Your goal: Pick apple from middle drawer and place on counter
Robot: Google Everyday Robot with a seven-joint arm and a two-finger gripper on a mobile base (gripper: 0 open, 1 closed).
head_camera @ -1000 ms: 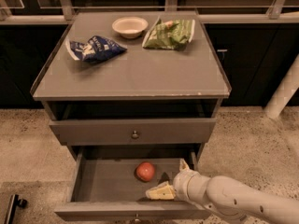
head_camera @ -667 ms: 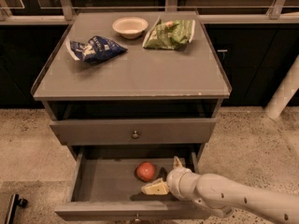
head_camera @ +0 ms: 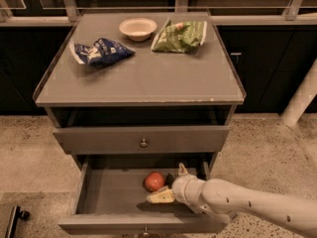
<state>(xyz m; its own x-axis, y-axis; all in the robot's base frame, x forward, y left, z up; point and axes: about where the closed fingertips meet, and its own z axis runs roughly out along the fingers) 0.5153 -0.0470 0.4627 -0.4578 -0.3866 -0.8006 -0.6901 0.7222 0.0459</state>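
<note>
Floor [head_camera: 29, 152]: speckled beige stone-look, fills the lower left and right of the frame. Grey cabinet [head_camera: 99, 140] stands mid-frame against a row of dark panels [head_camera: 277, 68]; small metal handle [head_camera: 236, 57] on the panel right of it. Pale ledge [head_camera: 257, 20] runs across the top of the frame, with slanted metal struts [head_camera: 69, 1] and glass above it. White post [head_camera: 299, 100] leans at the right edge. Black wheeled object [head_camera: 12, 217] at bottom left, cut off. Lighting dim and even. Gripper [head_camera: 171, 183] at lower centre, fingers spread.
</note>
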